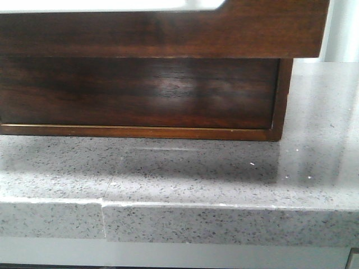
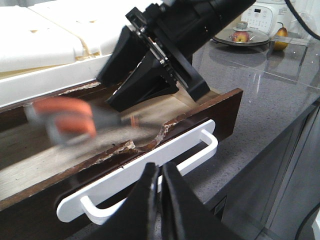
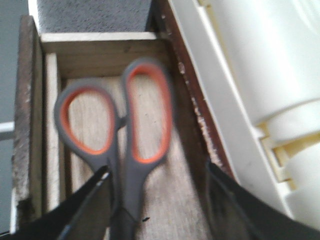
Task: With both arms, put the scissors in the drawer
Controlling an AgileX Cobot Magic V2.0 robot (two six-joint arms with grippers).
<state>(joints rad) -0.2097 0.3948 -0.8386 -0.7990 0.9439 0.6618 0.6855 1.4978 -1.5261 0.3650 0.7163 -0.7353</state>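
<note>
Left gripper (image 2: 160, 175) pinched closed, empty, by the white handle (image 2: 150, 170) — right gripper (image 3: 155, 175) spread wide, scissors (image 3: 120, 130) between its fingers above the drawer (image 2: 220, 115); no legible writing.

The counter (image 1: 235, 174) is grey speckled stone with a thick front edge and a fine seam running back from that edge, left of its middle. A dark wooden cabinet (image 1: 140, 95) stands directly on it, its base strip touching the stone, with bare counter in front and to the right. In the left wrist view, well behind the cabinet, a plate (image 2: 243, 41) of fruit and a white cooker (image 2: 270, 15) sit on the counter.
</note>
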